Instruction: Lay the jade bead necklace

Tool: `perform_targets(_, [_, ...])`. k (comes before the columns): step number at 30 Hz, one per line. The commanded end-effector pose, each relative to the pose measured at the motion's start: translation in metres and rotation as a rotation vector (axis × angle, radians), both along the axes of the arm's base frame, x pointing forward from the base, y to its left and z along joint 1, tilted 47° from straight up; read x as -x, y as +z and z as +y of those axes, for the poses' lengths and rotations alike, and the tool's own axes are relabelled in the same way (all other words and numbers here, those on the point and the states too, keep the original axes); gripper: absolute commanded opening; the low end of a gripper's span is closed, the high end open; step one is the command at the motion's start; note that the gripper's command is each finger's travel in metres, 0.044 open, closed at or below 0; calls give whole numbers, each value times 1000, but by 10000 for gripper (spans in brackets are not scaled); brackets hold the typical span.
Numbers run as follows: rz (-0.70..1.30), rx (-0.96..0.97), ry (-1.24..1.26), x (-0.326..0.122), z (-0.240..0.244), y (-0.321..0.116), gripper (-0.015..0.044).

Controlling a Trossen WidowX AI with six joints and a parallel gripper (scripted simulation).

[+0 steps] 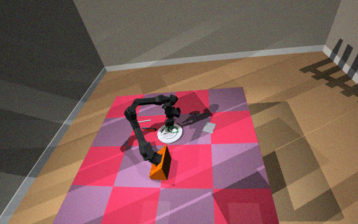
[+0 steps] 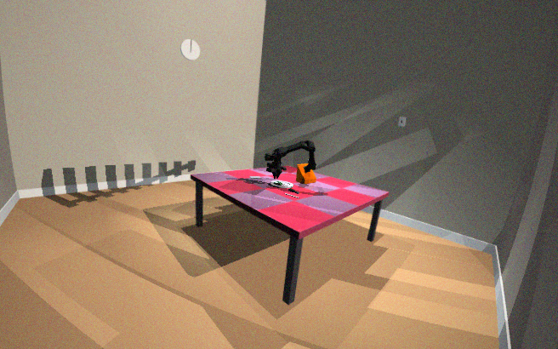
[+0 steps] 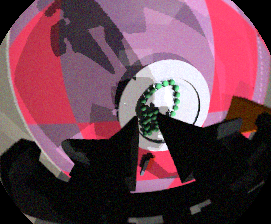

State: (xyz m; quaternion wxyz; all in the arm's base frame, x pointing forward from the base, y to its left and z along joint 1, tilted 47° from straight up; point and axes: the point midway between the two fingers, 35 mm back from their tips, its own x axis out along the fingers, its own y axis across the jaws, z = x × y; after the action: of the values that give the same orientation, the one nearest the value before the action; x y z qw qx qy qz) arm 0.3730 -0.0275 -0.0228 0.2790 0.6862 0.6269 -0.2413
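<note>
The gripper is pointing down over the board, jaws standing part open w/ a narrow gap btwn the tips; no beads are visibly being pinched. The necklace is lying on the board, making a loop w/ a bunched side, mostly inside the groove ring rather than following it. A red/dark tool is lying nr the board, and a gray sq. is resting farther off on the table.

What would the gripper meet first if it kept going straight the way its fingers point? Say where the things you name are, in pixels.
Probably the green beads of the necklace (image 1: pixel 176 130) (image 3: pixel 177 95), bunched on the round white board (image 1: pixel 172 140) (image 3: pixel 202 82); how far below the fingertips is unclear.
</note>
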Motion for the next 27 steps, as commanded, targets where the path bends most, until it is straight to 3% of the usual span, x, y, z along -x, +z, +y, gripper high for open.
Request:
perform_targets(1, [10, 3, -12, -1, 1, -2, 120])
perform_targets(27, [9, 2, -12, -4, 26, -25, 120])
